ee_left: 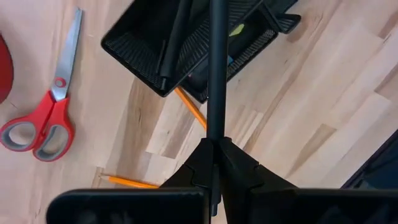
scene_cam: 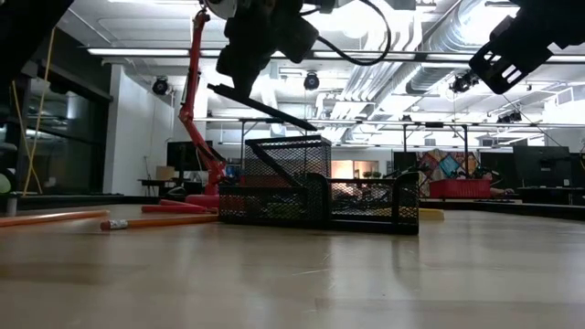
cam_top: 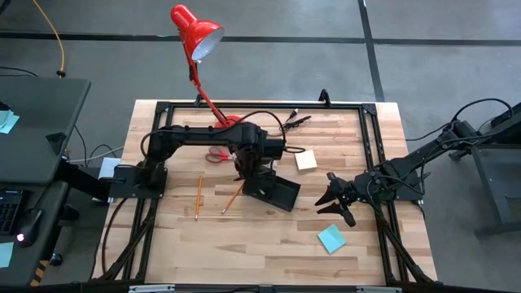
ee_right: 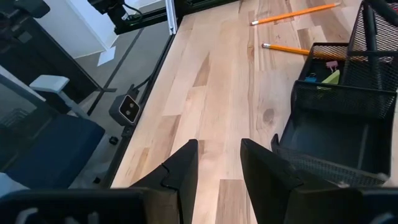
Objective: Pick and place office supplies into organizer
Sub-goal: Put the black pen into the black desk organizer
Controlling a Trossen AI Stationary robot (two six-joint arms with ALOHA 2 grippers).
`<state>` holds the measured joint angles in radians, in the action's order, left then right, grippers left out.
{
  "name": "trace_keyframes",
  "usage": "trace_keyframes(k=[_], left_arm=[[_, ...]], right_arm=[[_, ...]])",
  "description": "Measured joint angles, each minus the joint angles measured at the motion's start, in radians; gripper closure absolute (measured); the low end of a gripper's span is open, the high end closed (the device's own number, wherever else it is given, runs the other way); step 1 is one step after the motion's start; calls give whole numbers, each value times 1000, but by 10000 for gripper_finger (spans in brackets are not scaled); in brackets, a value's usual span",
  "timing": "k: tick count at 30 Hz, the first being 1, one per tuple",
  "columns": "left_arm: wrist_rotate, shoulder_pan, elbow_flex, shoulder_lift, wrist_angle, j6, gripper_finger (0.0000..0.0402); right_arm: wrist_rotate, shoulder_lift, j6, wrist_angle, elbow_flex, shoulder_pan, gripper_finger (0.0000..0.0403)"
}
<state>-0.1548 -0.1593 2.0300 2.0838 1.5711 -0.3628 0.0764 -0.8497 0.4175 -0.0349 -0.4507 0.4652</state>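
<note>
Left gripper (ee_left: 213, 146) clamped tight on a dark pen (ee_left: 216, 68), held over the organizer (cam_top: 273, 192) mid-table, pen tip above its mesh compartments. Scissors (ee_left: 46, 112) lie just beside the organizer; two pencils (cam_top: 198, 196) on the wood near it. Right gripper (ee_right: 219, 163) hovers off to the right, fingers partly apart, holding nothing. Teal pad (cam_top: 331, 238) near it, yellow pad (cam_top: 306, 159) beside the organizer.

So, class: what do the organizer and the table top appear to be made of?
Organizer: probably black-coated metal mesh; you can see through its fine grid walls. Table top: pale wood, likely butcher-block, with visible grain and joined strips, smooth matte finish.
</note>
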Motion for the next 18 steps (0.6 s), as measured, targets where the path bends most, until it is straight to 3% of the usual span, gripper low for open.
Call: trace_keyframes(k=[8, 12, 18], left_arm=[[-22, -25, -1, -4, 0, 44, 402], [97, -12, -1, -54, -43, -12, 401], [298, 3, 1, -145, -250, -90, 401]], right_arm=[[-3, 0, 2, 0, 0, 0, 286], [-10, 0, 3, -2, 0, 0, 286], [1, -1, 2, -6, 0, 0, 286]])
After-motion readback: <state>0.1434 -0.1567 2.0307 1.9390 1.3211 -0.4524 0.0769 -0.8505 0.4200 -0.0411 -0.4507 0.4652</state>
